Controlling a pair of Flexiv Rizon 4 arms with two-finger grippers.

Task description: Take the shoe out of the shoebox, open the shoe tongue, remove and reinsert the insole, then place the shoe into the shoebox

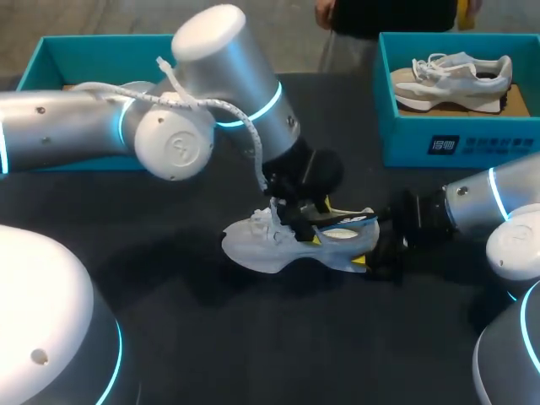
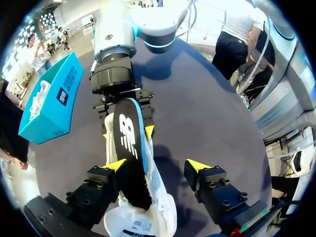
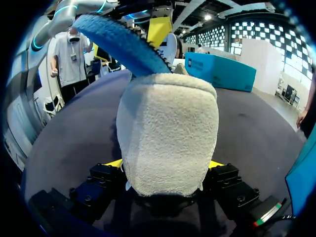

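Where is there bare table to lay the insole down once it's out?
The widest bare patch is the near table in front of the shoe, between the left arm and right arm. A narrower strip lies between the shoe and the right shoebox. Around the shoe it is crowded: the left hand and right hand meet there.

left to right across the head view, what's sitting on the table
teal shoebox → white shoe → second teal shoebox → pale shoe inside it
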